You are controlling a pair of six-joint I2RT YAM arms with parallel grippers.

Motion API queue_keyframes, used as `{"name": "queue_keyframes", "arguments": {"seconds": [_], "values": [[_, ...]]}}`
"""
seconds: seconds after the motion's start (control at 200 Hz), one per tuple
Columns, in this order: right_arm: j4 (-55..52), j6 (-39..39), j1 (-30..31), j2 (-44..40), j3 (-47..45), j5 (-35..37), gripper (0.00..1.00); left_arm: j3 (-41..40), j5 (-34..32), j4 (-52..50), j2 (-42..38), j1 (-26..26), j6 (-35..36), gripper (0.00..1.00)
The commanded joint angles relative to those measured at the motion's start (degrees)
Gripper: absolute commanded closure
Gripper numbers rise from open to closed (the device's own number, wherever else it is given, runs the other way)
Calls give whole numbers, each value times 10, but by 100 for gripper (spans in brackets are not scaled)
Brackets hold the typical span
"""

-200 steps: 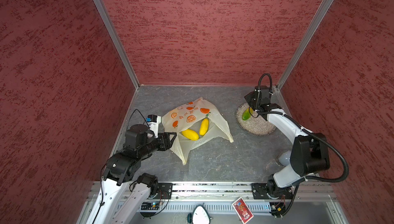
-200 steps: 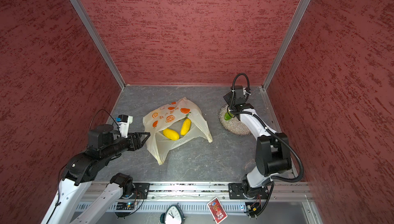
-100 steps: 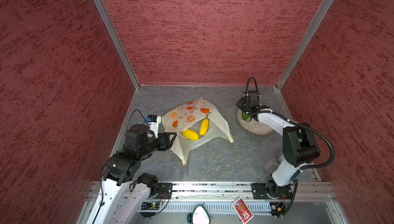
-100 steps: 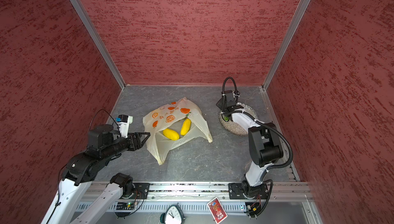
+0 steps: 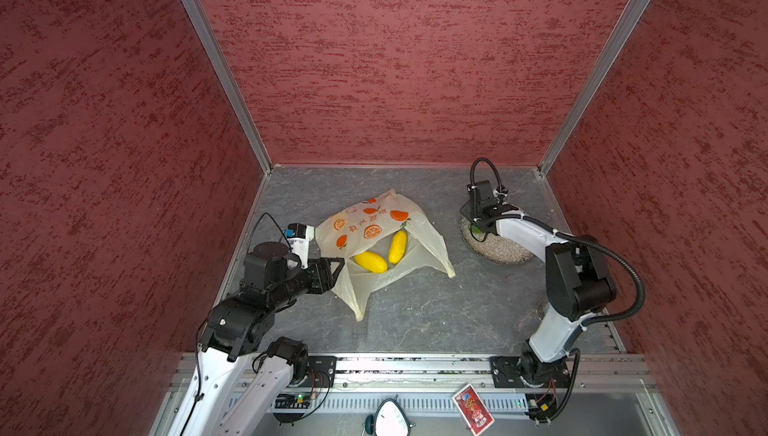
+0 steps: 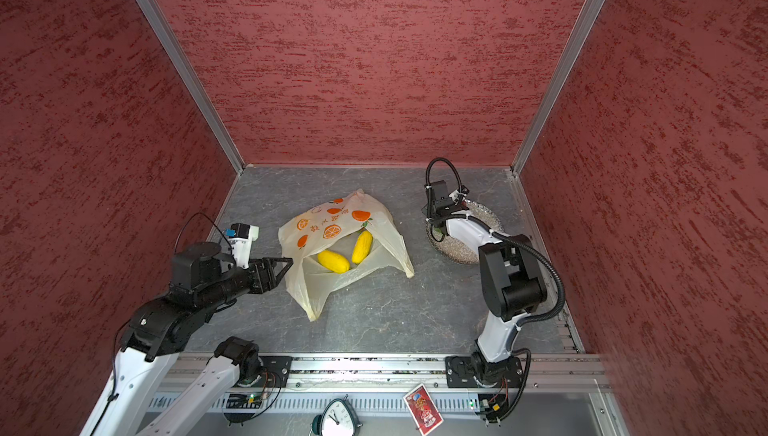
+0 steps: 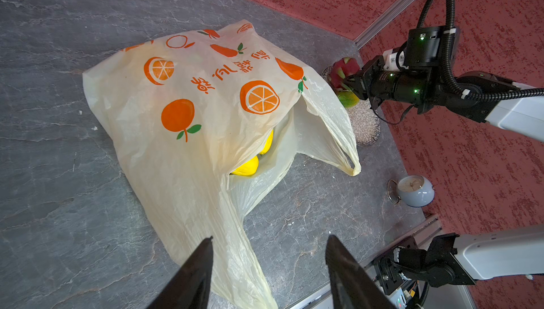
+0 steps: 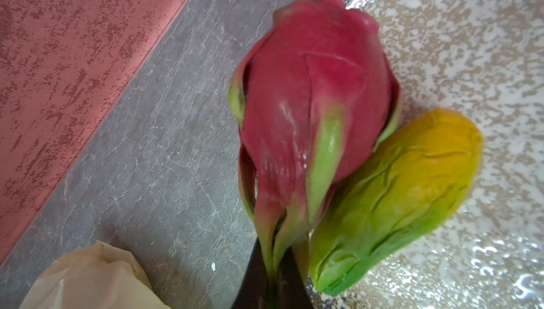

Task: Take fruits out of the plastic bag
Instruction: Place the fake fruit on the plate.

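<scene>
The plastic bag [image 5: 374,226] [image 6: 332,222] [image 7: 206,110] lies in the middle of the floor, mouth open toward the front. Two yellow mangoes [image 5: 370,261] [image 6: 362,241] lie inside it. My left gripper [image 5: 340,263] [image 7: 269,238] stands open just left of the bag's mouth, over a handle and holding nothing. My right gripper [image 8: 273,288] [image 7: 351,85] is shut on the green leaf tips of a pink dragon fruit [image 8: 315,86] [image 7: 343,67] at the plate's left rim. The fruit touches a green-yellow mango [image 8: 397,198] lying on the plate [image 8: 471,42] [image 5: 498,253].
Red walls close in the grey floor [image 5: 415,309] on three sides. A small round cup [image 7: 415,191] stands by the right arm's base. A clock [image 5: 388,417] and a red card [image 5: 473,411] lie in front, below the rail.
The right arm has folded in, and its wrist has shifted a little left and down over the plate's left rim with the dragon fruit. The left arm and the bag have not moved.
</scene>
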Motion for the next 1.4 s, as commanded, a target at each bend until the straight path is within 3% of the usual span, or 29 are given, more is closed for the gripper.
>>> {"name": "queue_keyframes", "arguments": {"seconds": [0.0,0.2,0.416,0.646,0.972,1.167,1.277,1.393], "values": [[-25,21,5,15,25,23,100,-8,7,8,-3,3,9,39],[-6,0,5,18,28,-9,100,-7,6,8,-3,3,9,39],[16,-31,5,-8,21,-24,57,-7,3,7,-2,3,8,39],[32,-71,5,-125,-32,-4,37,-7,-4,5,-1,0,7,39],[-42,-191,1,-334,-81,65,32,-6,-9,5,7,-2,5,39],[-20,-266,1,-426,-172,-5,31,-6,-15,3,14,-7,3,39],[-30,-270,-13,-430,-186,-44,30,-6,-15,3,20,-9,2,39],[-93,-266,-59,-346,-127,-97,25,-6,-18,2,20,-11,1,39]]}}
